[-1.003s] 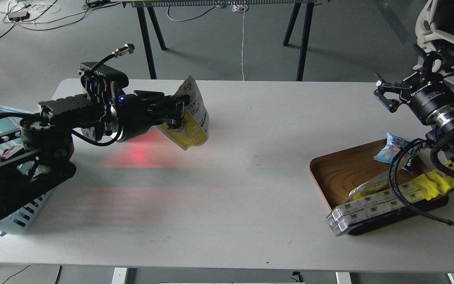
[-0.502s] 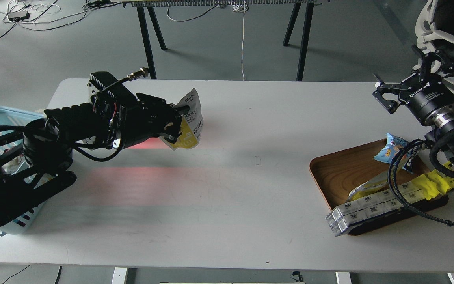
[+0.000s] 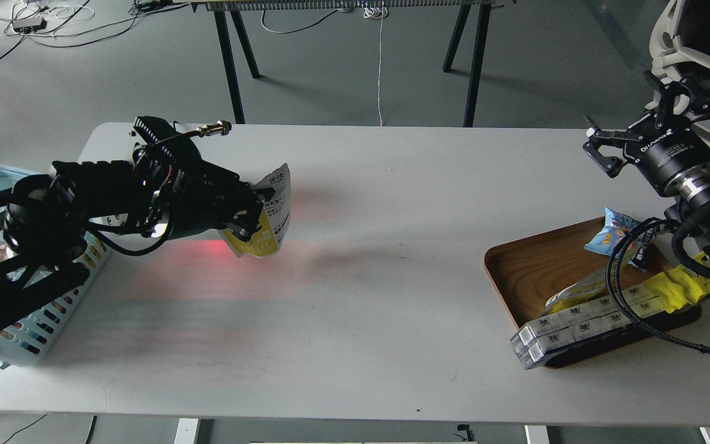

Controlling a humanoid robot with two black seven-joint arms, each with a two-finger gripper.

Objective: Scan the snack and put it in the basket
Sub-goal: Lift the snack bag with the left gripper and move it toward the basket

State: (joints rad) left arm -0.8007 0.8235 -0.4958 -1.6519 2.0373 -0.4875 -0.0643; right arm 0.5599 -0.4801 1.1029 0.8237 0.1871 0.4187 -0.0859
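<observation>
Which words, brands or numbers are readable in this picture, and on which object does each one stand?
None can be read with certainty.
Snack, held in the left claw: black print on white, too small to read.
Right claw: white brand lettering on its body, upside down and blurred.
Blue packet in the wooden tray: coloured lettering, blurred.
Clear boxes: small dark marks, unreadable.

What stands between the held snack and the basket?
Nothing visible on the table does. The left gripper holds the snack above the bare table. The basket lies to its left, partly covered by the left arm itself.
</observation>
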